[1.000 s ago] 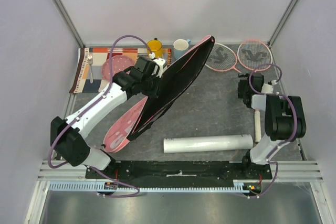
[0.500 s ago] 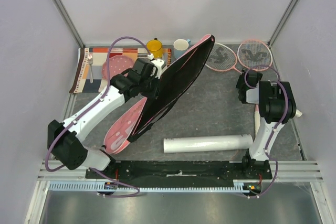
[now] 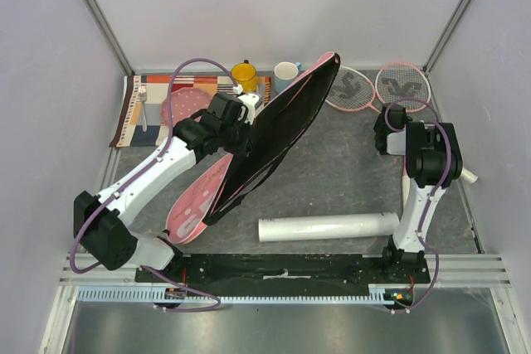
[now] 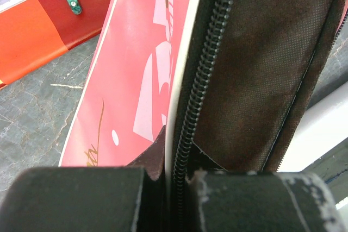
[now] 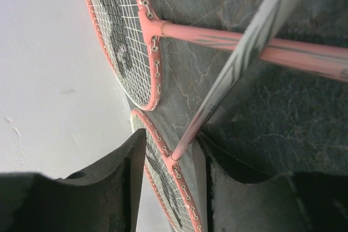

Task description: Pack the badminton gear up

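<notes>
While the white tube (image 3: 329,227) lies flat on the near part of the table (image 3: 348,176), the left gripper (image 4: 166,176) pinches the zipper edge of the raised pink racket bag (image 4: 138,69); farther, the right gripper's (image 5: 168,142) jaws stand apart around the shaft of one racket (image 5: 242,50).

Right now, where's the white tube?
In the top view, the white tube lies flat, right of centre, between the lower end of the racket bag and the right arm's base.
</notes>
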`<state>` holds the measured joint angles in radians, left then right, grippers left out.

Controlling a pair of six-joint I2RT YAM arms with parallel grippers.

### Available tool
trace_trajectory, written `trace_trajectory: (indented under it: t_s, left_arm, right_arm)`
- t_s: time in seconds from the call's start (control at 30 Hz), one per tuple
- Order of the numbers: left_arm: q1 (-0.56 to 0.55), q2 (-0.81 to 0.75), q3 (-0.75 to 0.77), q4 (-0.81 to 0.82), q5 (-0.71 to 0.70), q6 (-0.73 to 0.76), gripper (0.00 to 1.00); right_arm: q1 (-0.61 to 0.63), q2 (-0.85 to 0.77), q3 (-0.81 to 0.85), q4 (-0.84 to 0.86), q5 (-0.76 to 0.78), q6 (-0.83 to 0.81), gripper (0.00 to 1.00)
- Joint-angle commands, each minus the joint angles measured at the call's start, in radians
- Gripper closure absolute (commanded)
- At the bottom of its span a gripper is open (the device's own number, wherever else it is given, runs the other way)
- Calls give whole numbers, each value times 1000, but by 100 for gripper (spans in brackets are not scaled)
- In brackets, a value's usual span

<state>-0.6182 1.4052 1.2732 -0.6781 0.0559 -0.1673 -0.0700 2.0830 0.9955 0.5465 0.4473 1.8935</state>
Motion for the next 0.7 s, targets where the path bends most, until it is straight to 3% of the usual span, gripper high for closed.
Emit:
trace_trajectory:
  t_s: [0.0, 0.07, 0.1, 0.17, 0.37, 0.67]
  left_arm:
    - [0, -40, -2, 64, 28, -34, 98]
    - [0, -41, -6, 66, 27, -34, 98]
    - [0, -43, -5, 68, 24, -34, 98]
    - [2, -40, -6, 71, 22, -37, 98]
    - [2, -40, -12, 78, -19, -72, 98]
    - [2, -89, -54, 121, -174, -138, 98]
  right_arm:
    - [-8, 68, 3, -68, 22, 18, 65]
    - [-10, 71, 6, -47, 16, 1, 78]
    - [-11, 63, 3, -21, 14, -8, 91]
    - [-11, 45, -4, 7, 5, -71, 100]
    - [25, -164, -9, -29, 25, -313, 100]
    - [41, -599, -106, -342, 4, -661, 100]
